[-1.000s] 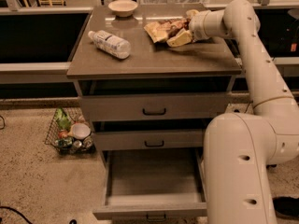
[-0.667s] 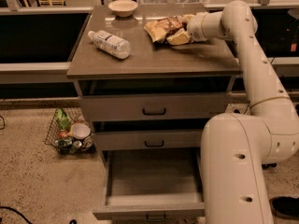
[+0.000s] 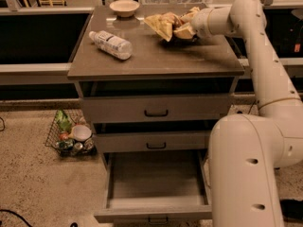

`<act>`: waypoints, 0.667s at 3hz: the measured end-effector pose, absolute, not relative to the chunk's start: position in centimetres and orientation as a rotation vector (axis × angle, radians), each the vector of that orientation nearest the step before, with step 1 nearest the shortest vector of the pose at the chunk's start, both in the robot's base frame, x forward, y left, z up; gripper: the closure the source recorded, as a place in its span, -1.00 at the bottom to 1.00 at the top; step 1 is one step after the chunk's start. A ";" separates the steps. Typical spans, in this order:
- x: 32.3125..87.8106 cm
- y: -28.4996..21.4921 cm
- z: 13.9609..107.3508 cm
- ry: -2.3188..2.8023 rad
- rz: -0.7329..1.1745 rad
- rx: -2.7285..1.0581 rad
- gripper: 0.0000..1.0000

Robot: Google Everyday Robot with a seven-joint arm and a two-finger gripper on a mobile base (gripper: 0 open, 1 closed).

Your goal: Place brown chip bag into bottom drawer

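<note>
In the camera view, a grey cabinet point(image 3: 156, 58) with three drawers is seen from the front and above. The gripper point(image 3: 188, 31) is reached over the back right part of the cabinet top, at the end of the white arm point(image 3: 258, 56) that comes in from the right. The chip bag point(image 3: 164, 25) is clamped in the gripper by its right end and is held tilted just above the tabletop, with a dark shadow under it. A plastic bottle point(image 3: 111, 44) is laid on its side on the left of the top, well apart from the bag, and a small bowl point(image 3: 124, 7) is set behind it near the back edge. The bottom drawer point(image 3: 156, 181) is pulled out. The two drawers above it point(image 3: 156, 109) are shut. A wire basket point(image 3: 68, 136) of small items is placed on the floor to the left of the cabinet.
</note>
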State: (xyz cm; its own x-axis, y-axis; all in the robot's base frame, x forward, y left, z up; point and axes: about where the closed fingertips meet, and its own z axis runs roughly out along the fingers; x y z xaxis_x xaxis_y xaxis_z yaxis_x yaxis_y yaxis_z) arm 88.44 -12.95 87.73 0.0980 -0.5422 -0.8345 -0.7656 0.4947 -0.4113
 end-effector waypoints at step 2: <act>80.4 -17.0 97.1 1.401 0.212 -1.087 1.00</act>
